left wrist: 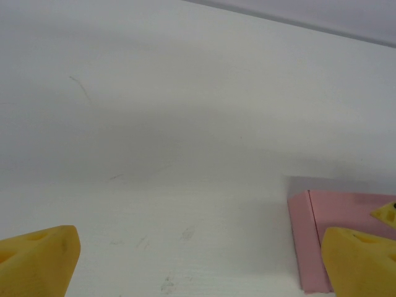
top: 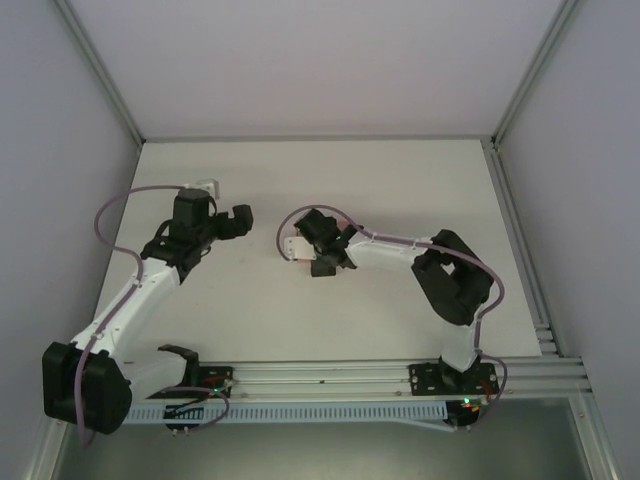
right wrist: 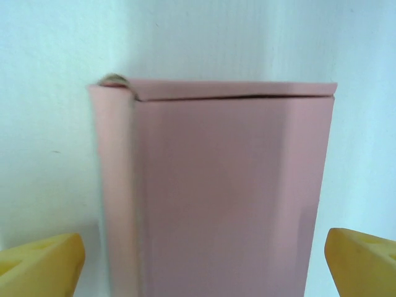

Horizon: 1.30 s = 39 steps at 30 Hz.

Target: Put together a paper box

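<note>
Nearest, the right gripper point(right wrist: 201, 269) has its yellow fingers point(right wrist: 43, 266) spread wide on either side of the paper box point(right wrist: 229, 192), with a sliver of gap at each side, so nothing is pinched. The box rests unaided on the table point(top: 400, 180), probably because it is already folded into shape, its end flap shut along a thin seam. Just beyond, the left gripper point(top: 238, 221) is also spread and empty, pointing to the left of the box, likely ready to steady it. Count: one pink box, two arms, two grippers, two yellow fingers each.

Pale pink paper box point(right wrist: 229, 198), ylw gripper fingertips point(right wrist: 37, 269), wht table point(top: 400, 180).
</note>
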Motion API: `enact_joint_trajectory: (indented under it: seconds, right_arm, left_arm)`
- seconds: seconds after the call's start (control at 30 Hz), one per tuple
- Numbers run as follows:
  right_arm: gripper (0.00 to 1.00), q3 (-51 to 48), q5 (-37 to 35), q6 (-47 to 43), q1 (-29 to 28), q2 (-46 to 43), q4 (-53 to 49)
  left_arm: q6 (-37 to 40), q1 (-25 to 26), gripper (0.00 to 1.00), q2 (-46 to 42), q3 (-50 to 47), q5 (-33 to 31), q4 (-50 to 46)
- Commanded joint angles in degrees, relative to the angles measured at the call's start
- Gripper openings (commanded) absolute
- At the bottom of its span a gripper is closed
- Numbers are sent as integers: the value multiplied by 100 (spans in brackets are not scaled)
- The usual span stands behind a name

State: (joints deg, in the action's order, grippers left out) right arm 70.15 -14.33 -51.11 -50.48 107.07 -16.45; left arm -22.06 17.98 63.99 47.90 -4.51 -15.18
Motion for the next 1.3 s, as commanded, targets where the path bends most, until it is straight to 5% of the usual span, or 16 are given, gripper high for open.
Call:
enact_joint_trajectory:
  seconds: [0.0, 0.3, 0.43, 0.63, 0.9, 1.13, 1.2, 1.23, 1.27]
  right_arm:
    - [100, 188, 541, 311, -26, -403, -608]
    - [100, -464, 615, 1956, 436, -2047, 483]
    - [100, -1414, 518, 3663, 1476, -3061, 1493]
    - [100, -3695, -204, 5109, 3318, -4056, 3270]
    - [100, -5313, 253, 5041, 4367, -3631, 5655]
    - [100, -5330, 903, 4973, 4666, -2294, 7340]
    - [100, -5320, 1071, 5272, 4913, -1478, 8443]
    - [100, -5343, 1331, 5458, 5109, -1601, 8194]
    - [100, -5207, 1389, 5512, 5237, -1881, 7422]
  left_arm:
    - [42, -44, 100, -71, 60, -96, -87]
    - [301, -45, 100, -670, -248, -284, 481]
    - [468, -58, 100, -981, -916, -645, 1584]
    - [1806, -187, 100, -802, -2598, -1651, 4688]
    - [2230, -897, 100, 582, -3165, -1261, 6391]
    - [2624, -1191, 100, 1632, -3278, -903, 7596]
    - [2463, -1408, 100, 2327, -3470, -811, 8601]
    - [2462, -1505, 100, 2679, -3427, -965, 9080]
    - [2237, -1569, 100, 2359, -3307, -720, 8224]
